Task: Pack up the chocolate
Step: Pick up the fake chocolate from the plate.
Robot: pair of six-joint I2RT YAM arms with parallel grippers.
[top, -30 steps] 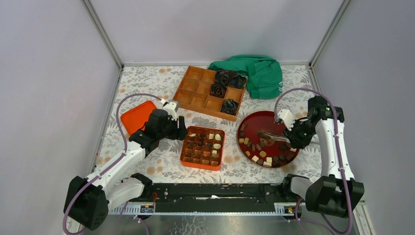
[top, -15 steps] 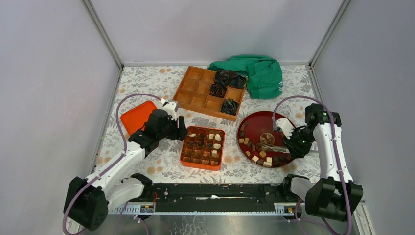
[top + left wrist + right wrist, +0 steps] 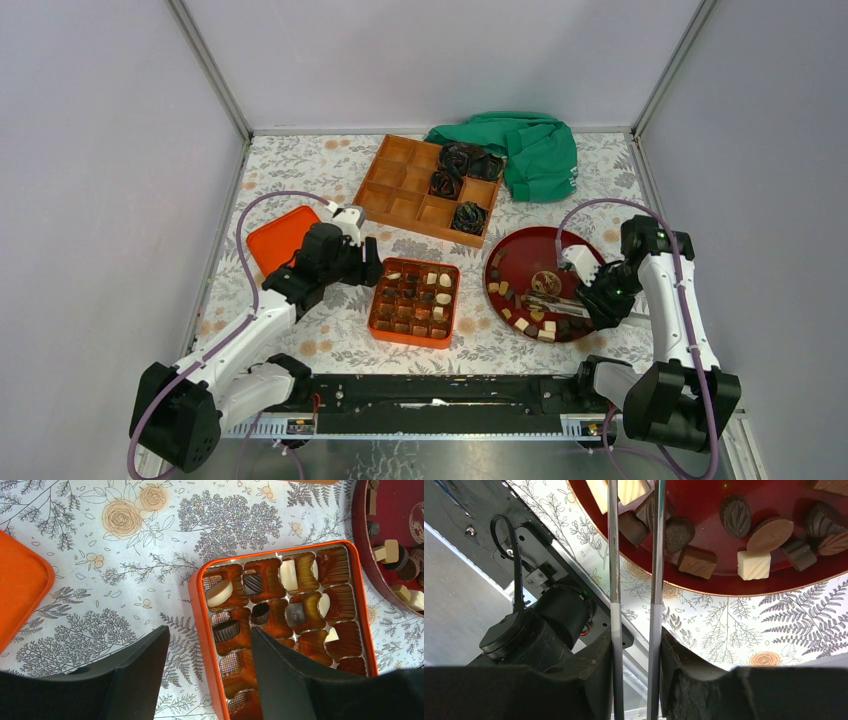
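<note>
many small chocolate pieces, dark brown, tan and cream, lie loose on a red plate on the right side of the table, close to its near edge. most crowd the plate's near rim. more of them sit in the cells of an orange box at the middle of the table, also close to the near edge. several cells hold one piece each, and others show only their shiny liner.

the right gripper reaches over the plate's right rim, and its fingers are pressed against the two arms of a pair of metal tongs. the arms run out side by side with a narrow gap between them. their tips lie among the pieces on the near half of the plate. i cannot tell whether they have caught one.

the left gripper hangs at the box's left side with its jaws spread wide and nothing in them. from its own camera, one finger is over the floral cloth and the other over the box, with the left wall of the box between them.

an orange lid lies towards the left edge. a wooden tray with black rosettes in a few compartments sits towards the far edge. a green cloth is bunched just to the right of that tray.
</note>
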